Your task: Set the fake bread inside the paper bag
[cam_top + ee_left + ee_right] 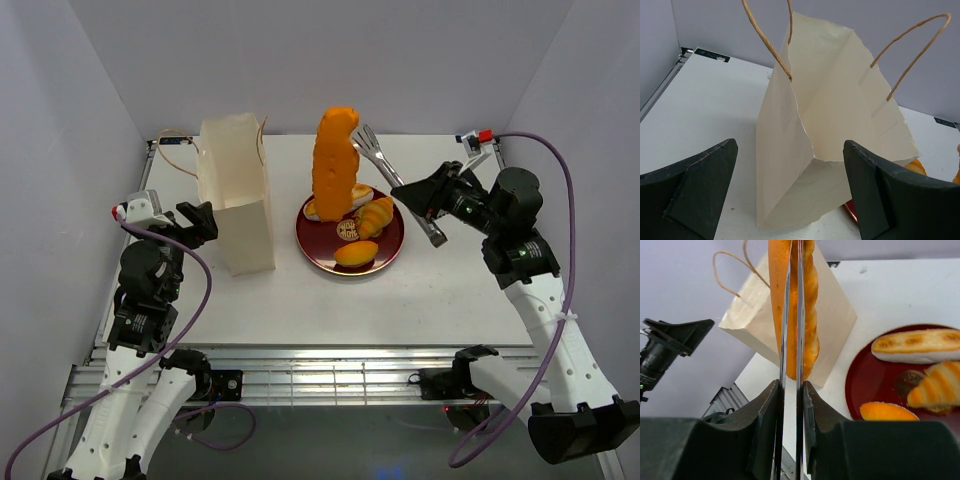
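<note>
My right gripper (408, 196) is shut on silver metal tongs (383, 163), which pinch a flat orange bread slab (335, 158) held up above the dark red plate (309, 254). In the right wrist view the gripper (791, 390) clamps the tong arms (800, 315) and the slab (811, 290) hangs in front of the paper bag (836, 315). The cream paper bag (236, 190) stands upright and open, left of the plate. My left gripper (199, 222) is open and empty beside the bag's left side (830, 115). A long roll (917, 345), a croissant (935, 385) and an oval bun (887, 411) lie on the plate.
A small round gold logo is printed on the plate between roll and croissant. The bag's string handles (767, 42) stand up above its mouth, and its near rim is whole. White walls enclose the table on three sides.
</note>
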### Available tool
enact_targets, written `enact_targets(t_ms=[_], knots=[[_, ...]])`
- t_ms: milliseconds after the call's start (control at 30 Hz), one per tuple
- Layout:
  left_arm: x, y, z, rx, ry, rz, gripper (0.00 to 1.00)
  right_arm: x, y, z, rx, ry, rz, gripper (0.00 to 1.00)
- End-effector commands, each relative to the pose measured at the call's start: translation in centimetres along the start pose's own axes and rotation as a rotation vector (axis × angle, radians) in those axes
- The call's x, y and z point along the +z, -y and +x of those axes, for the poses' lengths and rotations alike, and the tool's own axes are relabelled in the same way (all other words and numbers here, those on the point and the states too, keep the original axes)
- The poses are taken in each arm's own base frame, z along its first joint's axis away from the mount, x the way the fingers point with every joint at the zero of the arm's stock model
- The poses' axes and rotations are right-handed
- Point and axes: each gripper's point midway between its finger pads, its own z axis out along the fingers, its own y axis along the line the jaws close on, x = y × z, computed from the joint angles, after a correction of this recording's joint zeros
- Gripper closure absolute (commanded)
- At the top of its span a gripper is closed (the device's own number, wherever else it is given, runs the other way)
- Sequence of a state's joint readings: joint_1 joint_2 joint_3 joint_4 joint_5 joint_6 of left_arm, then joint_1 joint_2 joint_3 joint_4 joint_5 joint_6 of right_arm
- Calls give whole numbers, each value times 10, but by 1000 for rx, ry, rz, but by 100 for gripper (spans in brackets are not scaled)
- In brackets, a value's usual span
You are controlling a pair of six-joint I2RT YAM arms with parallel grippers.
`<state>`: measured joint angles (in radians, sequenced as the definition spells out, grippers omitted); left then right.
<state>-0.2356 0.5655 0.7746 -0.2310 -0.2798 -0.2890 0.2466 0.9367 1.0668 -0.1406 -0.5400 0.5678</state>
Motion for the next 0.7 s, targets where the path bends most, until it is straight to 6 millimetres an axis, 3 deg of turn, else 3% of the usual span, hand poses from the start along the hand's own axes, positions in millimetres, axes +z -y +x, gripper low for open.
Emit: enact_targets(t_ms=[0, 167, 267, 400, 600, 633, 667], knots=[[-2, -1, -3, -2, 20, -5, 3, 1, -49, -42, -103, 94, -114, 86], [-1, -1, -3, -3, 19, -4, 3, 12, -92, -62, -148, 112, -219, 86], [-1, -2, -2, -1, 18, -8, 3, 21, -105, -69, -158, 114, -249, 86], [0, -1, -2, -1, 17, -5, 3, 28, -147, -81, -186, 126, -352, 85], [0, -2, 0, -1, 13, -7, 3, 60, -172, -70, -172, 89, -415, 85], [0, -1, 0, -1, 13, -5, 3, 61, -181, -78, -183, 120, -436, 85], [1, -1, 0, 0, 10, -5, 3, 71, -181, -74, -180, 106, -438, 85]])
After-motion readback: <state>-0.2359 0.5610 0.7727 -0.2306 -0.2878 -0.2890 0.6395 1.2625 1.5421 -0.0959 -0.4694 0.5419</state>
